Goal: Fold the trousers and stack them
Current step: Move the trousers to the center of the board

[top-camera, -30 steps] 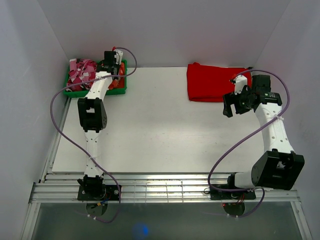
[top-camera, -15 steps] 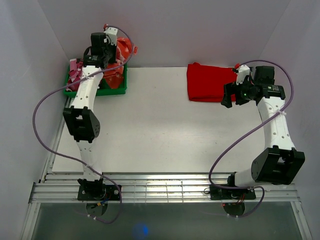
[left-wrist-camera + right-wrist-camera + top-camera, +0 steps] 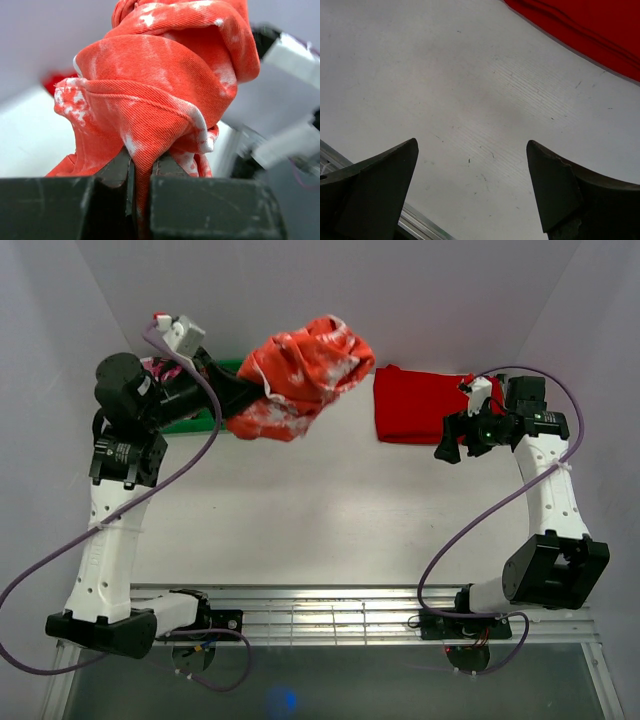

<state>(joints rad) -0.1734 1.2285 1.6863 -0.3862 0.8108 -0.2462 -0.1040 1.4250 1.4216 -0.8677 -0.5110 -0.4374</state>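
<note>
Orange-red corduroy-like weave, ribbed and soft, with white speckles and splotches all over: the trousers (image 3: 300, 380) hang in the air as one crumpled wad at the upper middle of the top view, clear of the table (image 3: 320, 530).

Left gripper (image 3: 141, 167): jaws nearly together, clamped on a thin pinch of the cloth. The left wrist view shows the fold squeezed between the two dark fingers, with the rest of the garment ballooning above them.

Key relation: the wad runs from the left gripper toward the upper right of the frame, so its free bulk points at the folded red cloth (image 3: 415, 405). No long axis can be read. Legs and waistband are rolled into each other, and I cannot tell which end is pinched.

Right gripper (image 3: 452, 445): jaws wide apart, holding nothing. It sits at the right of the frame, just off the near edge of the folded red cloth, with bare table below it in its wrist view. It is well apart from the trousers, yet it is the only free gripper.

Judgement: next the bundle wants setting down on the open middle of the table and spreading flat. Limp cloth like this will collapse and hide its edges.

Other items: green bin (image 3: 195, 422) at upper left, partly behind the left arm. The red cloth is plain, smooth and squarely folded.
</note>
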